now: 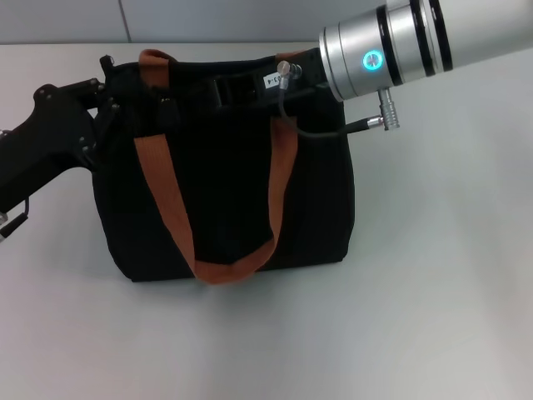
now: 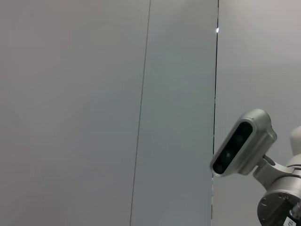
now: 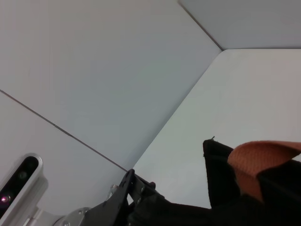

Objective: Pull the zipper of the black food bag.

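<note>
The black food bag (image 1: 233, 200) stands on the white table, with its orange-brown strap handles (image 1: 162, 192) hanging down the front. My left gripper (image 1: 108, 87) is at the bag's top left corner and looks closed on the fabric there. It also shows in the right wrist view (image 3: 134, 188), against the bag (image 3: 221, 165). My right gripper (image 1: 237, 83) reaches in from the right and lies over the bag's top edge, black against black. The zipper is hidden under it.
The white table (image 1: 433, 292) spreads out in front and to the right of the bag. A grey wall stands behind it. The left wrist view shows only the wall and my right arm's wrist camera (image 2: 242, 141).
</note>
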`<action>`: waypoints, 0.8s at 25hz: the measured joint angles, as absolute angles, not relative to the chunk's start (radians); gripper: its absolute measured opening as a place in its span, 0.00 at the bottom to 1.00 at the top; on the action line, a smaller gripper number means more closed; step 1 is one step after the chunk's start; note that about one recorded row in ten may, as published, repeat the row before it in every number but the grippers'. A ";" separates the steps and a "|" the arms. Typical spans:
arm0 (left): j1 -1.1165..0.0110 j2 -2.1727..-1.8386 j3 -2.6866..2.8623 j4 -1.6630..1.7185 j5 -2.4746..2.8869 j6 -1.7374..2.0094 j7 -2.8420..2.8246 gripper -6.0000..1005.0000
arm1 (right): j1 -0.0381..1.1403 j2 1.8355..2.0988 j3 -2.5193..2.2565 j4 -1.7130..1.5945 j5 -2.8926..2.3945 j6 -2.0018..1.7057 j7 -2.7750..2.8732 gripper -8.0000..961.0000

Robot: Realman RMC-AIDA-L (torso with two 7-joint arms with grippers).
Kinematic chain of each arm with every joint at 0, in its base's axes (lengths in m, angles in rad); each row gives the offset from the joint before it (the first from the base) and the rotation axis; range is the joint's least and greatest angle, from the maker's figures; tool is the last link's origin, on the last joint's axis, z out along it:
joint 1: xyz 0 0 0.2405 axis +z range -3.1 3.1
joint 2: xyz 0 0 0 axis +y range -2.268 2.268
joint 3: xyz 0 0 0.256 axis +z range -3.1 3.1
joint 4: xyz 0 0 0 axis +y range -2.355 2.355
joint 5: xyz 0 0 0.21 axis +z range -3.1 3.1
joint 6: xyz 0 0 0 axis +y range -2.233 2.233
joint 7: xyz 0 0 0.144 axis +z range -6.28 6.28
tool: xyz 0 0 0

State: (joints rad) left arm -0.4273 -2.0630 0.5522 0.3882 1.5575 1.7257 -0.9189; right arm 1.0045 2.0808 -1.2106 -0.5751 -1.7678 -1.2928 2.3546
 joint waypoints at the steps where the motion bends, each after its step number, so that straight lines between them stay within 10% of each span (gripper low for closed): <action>1: -0.424 -2.062 0.552 0.388 1.558 1.726 -0.919 0.02 | 1.004 2.081 -1.209 -0.578 -1.768 -1.296 2.355 0.34; 20: -0.426 -2.063 0.553 0.388 1.558 1.740 -0.920 0.02 | 1.003 2.084 -1.207 -0.580 -1.765 -1.278 2.343 0.24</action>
State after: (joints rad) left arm -0.4263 -2.0632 0.5532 0.3881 1.5578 1.7395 -0.9204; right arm 1.0028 2.0835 -1.2073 -0.5799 -1.7655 -1.2780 2.3427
